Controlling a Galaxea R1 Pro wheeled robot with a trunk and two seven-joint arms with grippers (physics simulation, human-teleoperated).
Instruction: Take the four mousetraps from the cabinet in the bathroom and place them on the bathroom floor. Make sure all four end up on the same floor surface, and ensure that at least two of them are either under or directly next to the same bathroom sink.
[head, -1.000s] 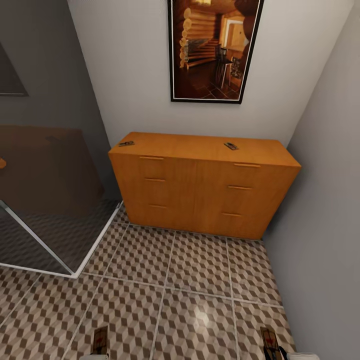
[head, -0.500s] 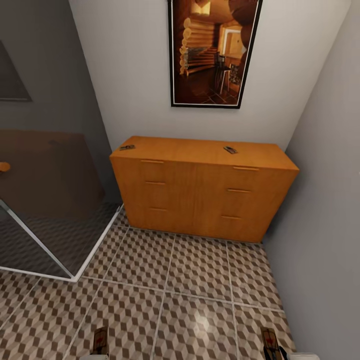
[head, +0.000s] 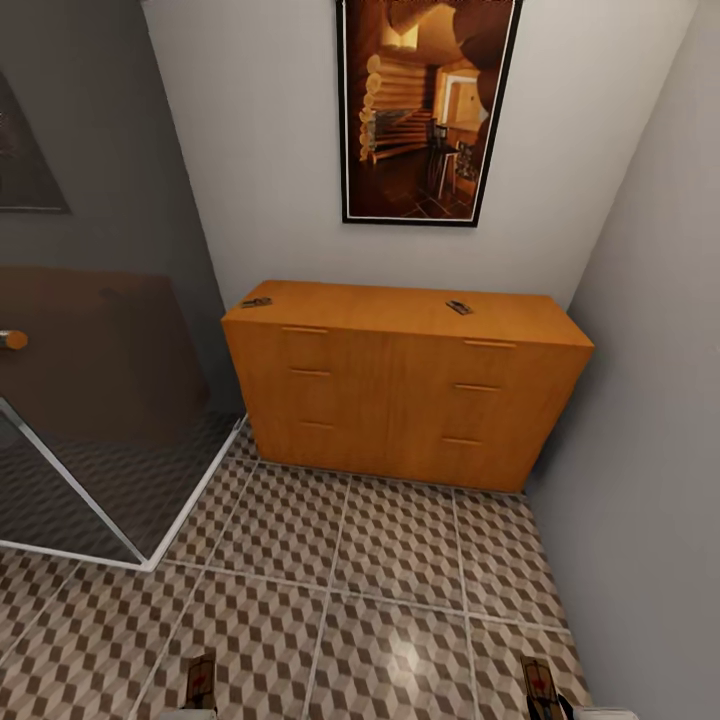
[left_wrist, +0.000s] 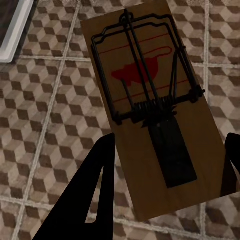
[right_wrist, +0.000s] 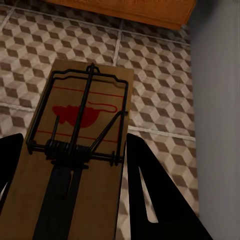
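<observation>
The orange-brown cabinet (head: 400, 400) stands against the far wall with its drawers shut. Two mousetraps lie on its top, one at the left end (head: 256, 301) and one right of the middle (head: 460, 307). My left gripper (left_wrist: 165, 175) is shut on a third mousetrap (left_wrist: 145, 100), its dark fingers (left_wrist: 95, 192) flanking the board above the bathroom floor (head: 400, 560). My right gripper (right_wrist: 75, 190) is shut on a fourth mousetrap (right_wrist: 82, 150). Both held traps peek in at the head view's lower edge, the left one (head: 201, 682) and the right one (head: 540, 686). The sink is out of view.
A glass shower screen (head: 100, 420) with a white kerb fills the left side. A grey wall (head: 650, 420) closes the right, next to the cabinet's end. A framed picture (head: 430, 110) hangs above the cabinet. Tiled floor stretches between me and the cabinet.
The whole head view has shifted: the cabinet looks slightly smaller, the picture sits lower, so the camera tilted up. Both held mousetraps keep their place in the view.
</observation>
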